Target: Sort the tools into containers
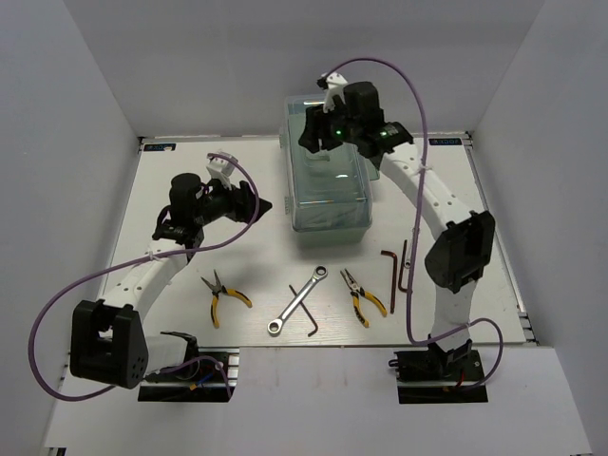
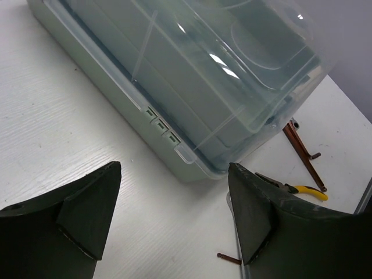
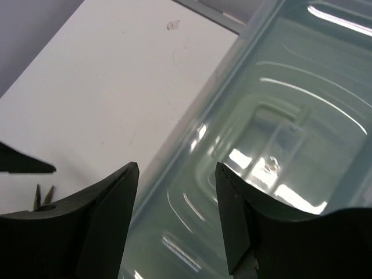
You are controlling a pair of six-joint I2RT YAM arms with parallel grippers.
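Sitting at far centre of the white table (image 1: 190, 171): pale mint-green plastic toolbox w/ translucent clear lid (image 1: 328, 180). Lid down. Glare on the lid, so contents not readable.

Tools all lie on the table, in a loose row on the near side of the toolbox, none in a container:
- left yellow-and-black-handled pliers (image 1: 220, 294), nose pointing to the far left.
- silver ratchet wrench (image 1: 299, 299), lying diagonal, head end toward the toolbox.
- dark L-shaped hex key (image 1: 312, 323), crossing the wrench shaft; can't tell which is on top.
- right yellow-and-black-handled pliers (image 1: 359, 293), just beside the wrench, apart from it.
- reddish-brown L-shaped hex key (image 1: 395, 280), nearest the R arm.
- thin dark rod-like piece (image 1: 405, 266), just beside that key; too small to say more.

L gripper (image 1: 258, 204): hangs over bare table, to the left of the toolbox, pointing at its long side. Fingers (image 2: 87, 209) spread wide, nothing btwn them. Wrist view shows the toolbox side wall w/ small latch tabs beyond the gap.

R gripper (image 1: 318, 138): over the far-left part of the lid. Fingers (image 3: 104, 221) apart, holding nothing. Wrist view looks down through the gap onto the lid's left edge. Can't tell if it touches the lid.
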